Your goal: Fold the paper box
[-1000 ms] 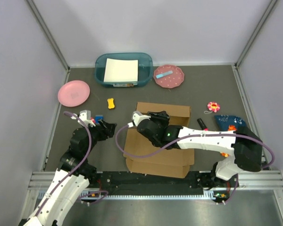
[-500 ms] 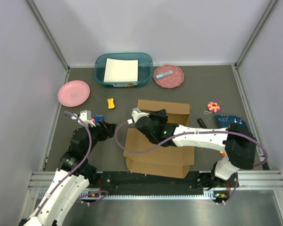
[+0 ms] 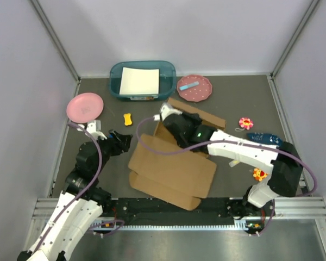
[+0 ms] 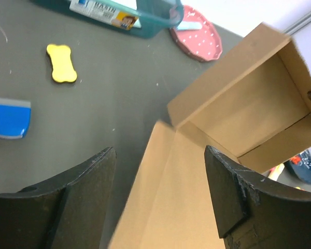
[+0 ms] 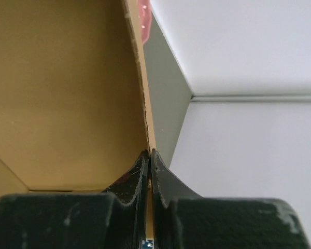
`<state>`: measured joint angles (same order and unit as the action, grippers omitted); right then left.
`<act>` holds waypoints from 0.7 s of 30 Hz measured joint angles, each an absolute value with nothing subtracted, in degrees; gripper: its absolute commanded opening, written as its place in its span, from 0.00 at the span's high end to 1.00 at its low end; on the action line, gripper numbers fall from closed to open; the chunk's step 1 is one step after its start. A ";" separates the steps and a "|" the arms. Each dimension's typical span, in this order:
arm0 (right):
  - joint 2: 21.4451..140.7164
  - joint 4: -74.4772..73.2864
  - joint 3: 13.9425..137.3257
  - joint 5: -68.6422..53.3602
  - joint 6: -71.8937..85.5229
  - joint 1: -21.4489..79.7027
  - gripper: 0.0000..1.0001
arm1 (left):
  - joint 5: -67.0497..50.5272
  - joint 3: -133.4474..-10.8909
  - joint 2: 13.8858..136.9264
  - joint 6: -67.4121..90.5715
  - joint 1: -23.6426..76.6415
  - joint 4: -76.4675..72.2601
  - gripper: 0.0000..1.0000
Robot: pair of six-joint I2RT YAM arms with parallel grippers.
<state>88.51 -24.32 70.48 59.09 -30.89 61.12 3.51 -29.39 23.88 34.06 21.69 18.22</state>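
The paper box [image 3: 171,168] is plain brown cardboard, partly formed and turned askew in the table's middle, its lid panel toward the front. My right gripper [image 3: 173,126] is shut on one upright wall of the box [image 5: 140,88]; its fingers [image 5: 166,179] pinch the cardboard edge. My left gripper [image 3: 124,140] is open and empty at the box's left edge. In the left wrist view the box's flat panel [image 4: 181,202] lies between and beyond the open fingers [image 4: 225,187], and the box's open tray [image 4: 249,119] shows behind.
A teal bin with a white sheet [image 3: 143,80] stands at the back. A red dotted plate [image 3: 194,88] and a pink plate [image 3: 85,106] lie near it. A yellow bone toy [image 3: 128,119], a flower toy [image 3: 245,123] and a dark blue item [image 3: 263,140] lie around.
My right gripper has moved toward the back, lifting and turning the box; the box now lies askew with its front shifted left. My left gripper has moved slightly toward the back.
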 measured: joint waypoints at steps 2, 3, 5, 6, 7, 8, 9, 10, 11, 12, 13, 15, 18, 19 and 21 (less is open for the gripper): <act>87.24 -28.56 74.26 56.82 -26.68 57.60 1.00 | 3.51 -31.59 25.50 33.82 21.69 17.39 0.26; 86.50 -30.94 76.34 55.27 -24.34 55.57 1.00 | 3.46 -32.27 26.11 33.71 21.69 16.86 0.26; 85.14 -34.81 79.50 52.10 -19.14 51.42 1.00 | 3.46 -33.43 27.77 33.54 21.69 15.55 0.26; 84.64 -37.21 81.28 49.41 -15.81 48.71 1.00 | 3.40 -33.82 28.69 33.43 21.69 15.00 0.26; 84.18 -39.55 82.98 46.35 -12.47 45.67 1.00 | 3.31 -34.13 29.58 33.26 21.69 14.50 0.26; 83.90 -41.34 84.14 43.57 -9.58 42.37 1.00 | 3.29 -34.50 30.52 33.23 21.69 14.15 0.26; 83.57 -43.07 84.93 40.01 -6.17 38.81 1.00 | 3.16 -34.94 31.64 33.08 21.69 13.65 0.26; 83.37 -44.64 85.19 36.67 -3.01 35.18 1.00 | 2.98 -35.35 32.64 33.04 21.69 13.19 0.26; 83.24 -45.89 85.19 34.20 -0.51 32.51 1.00 | 2.76 -36.10 34.00 33.01 21.69 12.88 0.27; 83.24 -47.77 85.12 30.00 3.36 28.32 1.00 | 2.50 -37.12 35.53 32.99 21.69 12.36 0.27; 83.24 -48.77 84.64 25.96 6.74 25.17 1.00 | 2.31 -38.04 37.04 33.04 21.69 11.46 0.27; 83.00 -49.76 82.76 18.65 12.64 20.32 1.00 | 1.67 -39.44 39.46 33.10 21.69 9.72 0.28; 82.17 -49.56 77.56 8.21 23.44 15.59 1.00 | -0.27 -40.82 40.16 34.35 21.69 6.48 0.28; 81.73 -49.58 76.20 6.09 26.26 15.46 1.00 | -0.73 -41.32 40.32 34.85 21.69 5.26 0.28; 80.36 -49.04 72.95 1.06 33.69 15.64 1.00 | -1.67 -41.60 40.42 35.90 21.69 2.50 0.28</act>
